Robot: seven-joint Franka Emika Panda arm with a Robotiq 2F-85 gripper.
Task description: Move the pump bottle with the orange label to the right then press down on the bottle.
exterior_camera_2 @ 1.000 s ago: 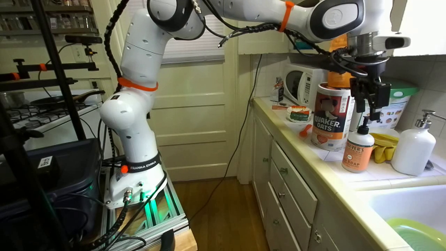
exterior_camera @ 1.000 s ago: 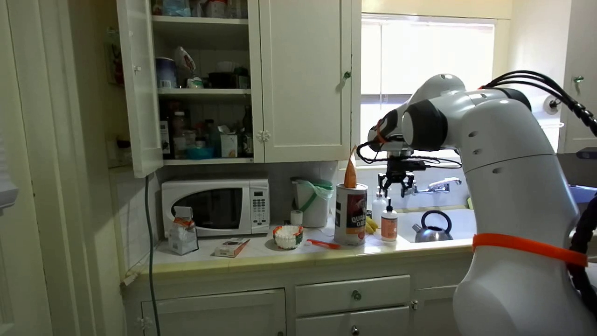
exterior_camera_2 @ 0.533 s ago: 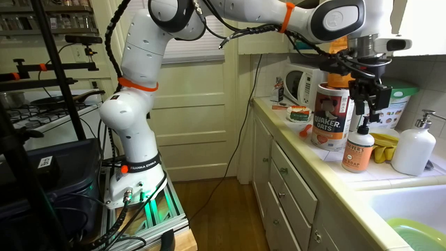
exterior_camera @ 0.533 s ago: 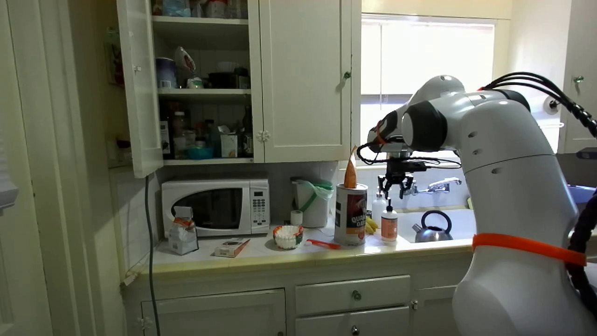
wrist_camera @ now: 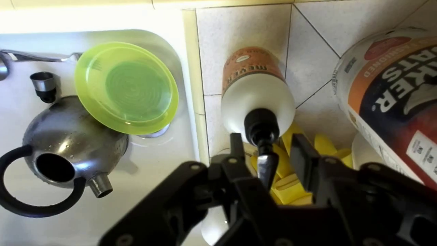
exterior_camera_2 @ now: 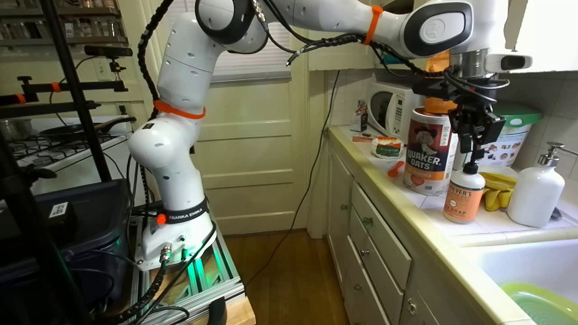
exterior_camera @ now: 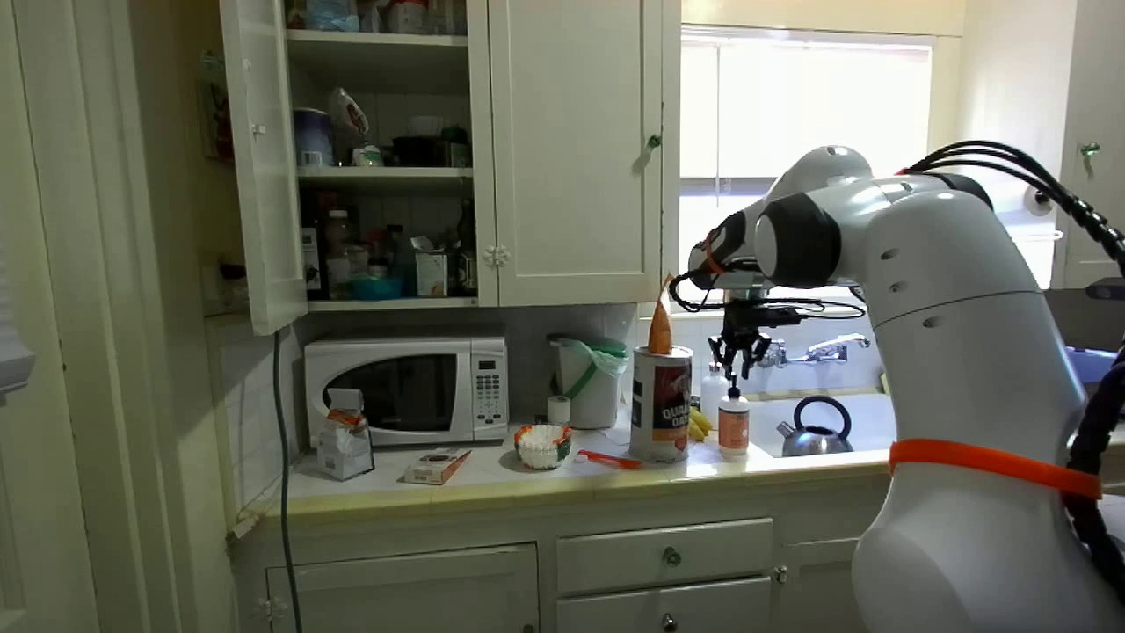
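ok so the arm (exterior_camera_2: 334, 17) is stretched out over the counter (wrist_camera: 239, 29), forearm roughly level, wrist bent so the gripper (wrist_camera: 269, 148) points down. The pump bottle with the orange label (exterior_camera_2: 463, 198) stands upright on the tiles right below it, near the sink (wrist_camera: 164, 194). Wrist view gives the good bit: the fingers (wrist_camera: 236, 147) are spread apart, one on either side of the dark pump top (wrist_camera: 261, 123), with a gap showing both ways. In an exterior view the fingers (exterior_camera_2: 465, 143) overlap the pump top, so that gap is hard to read there. The kettle (wrist_camera: 73, 133) and green bowl (wrist_camera: 136, 90) both show in the wrist view, while each exterior view catches only one of them. Stuff crowding the bottle: the oats can (exterior_camera_2: 429, 151) near it on one side, a yellow bundle (exterior_camera_2: 496, 192) behind, and a plain white dispenser (exterior_camera_2: 536, 196) beside that. Further along the counter there's a red scoop (exterior_camera_2: 396, 168), then a microwave (exterior_camera: 400, 391)
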